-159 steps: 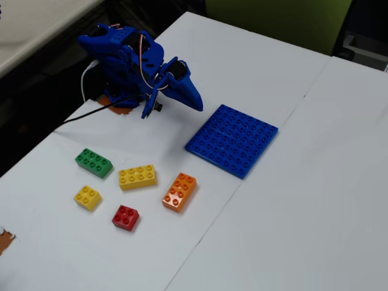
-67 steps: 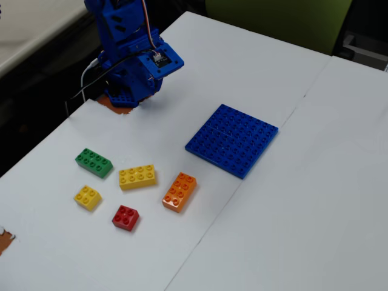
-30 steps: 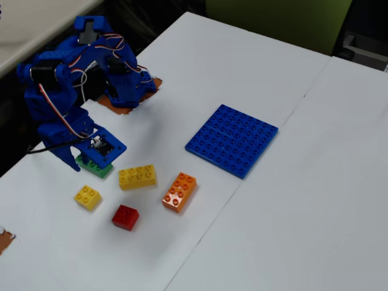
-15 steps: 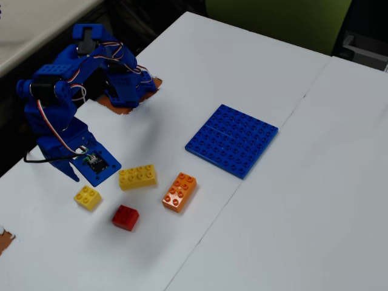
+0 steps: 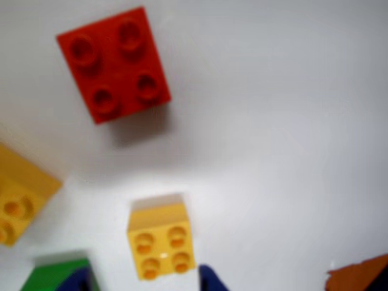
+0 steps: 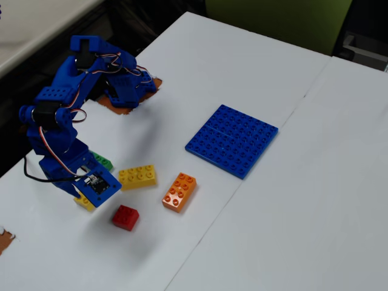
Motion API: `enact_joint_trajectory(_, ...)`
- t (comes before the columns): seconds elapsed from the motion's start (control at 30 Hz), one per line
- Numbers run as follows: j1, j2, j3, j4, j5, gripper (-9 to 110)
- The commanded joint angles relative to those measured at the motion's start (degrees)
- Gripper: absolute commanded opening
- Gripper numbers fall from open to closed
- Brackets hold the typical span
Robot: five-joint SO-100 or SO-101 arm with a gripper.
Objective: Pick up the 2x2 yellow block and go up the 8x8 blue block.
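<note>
The 2x2 yellow block [image 5: 160,242] lies studs up at the bottom of the wrist view, between my two blue fingertips [image 5: 209,280]. My gripper [image 5: 145,282] is open, one tip on each side of the block and neither touching it. In the fixed view my gripper [image 6: 77,194] hangs low over this block, and only a yellow corner [image 6: 82,204] peeks out under the wrist. The 8x8 blue block [image 6: 232,139] lies flat on the white table well to the right, with nothing on it.
A red 2x2 brick [image 6: 125,217] [image 5: 115,60] lies just right of my gripper. Further right are a longer yellow brick [image 6: 137,176] and an orange brick [image 6: 179,191]. A green brick [image 6: 102,161] sits behind the wrist. The table's left edge is close.
The arm swung from its base down to the bricks at the left. In the last second it slid from over the green brick onto the small yellow block, now mostly covering it.
</note>
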Motion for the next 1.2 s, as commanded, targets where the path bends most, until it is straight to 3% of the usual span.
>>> enact_joint_trajectory(0.0, 0.79, 0.0, -2.37, -1.14, -0.44, 21)
enact_joint_trajectory(1.0, 3.34, -7.65, -2.37, -4.66, -3.87, 21)
enact_joint_trajectory(1.17, 3.25, -7.56, -2.37, -4.48, -3.6, 2)
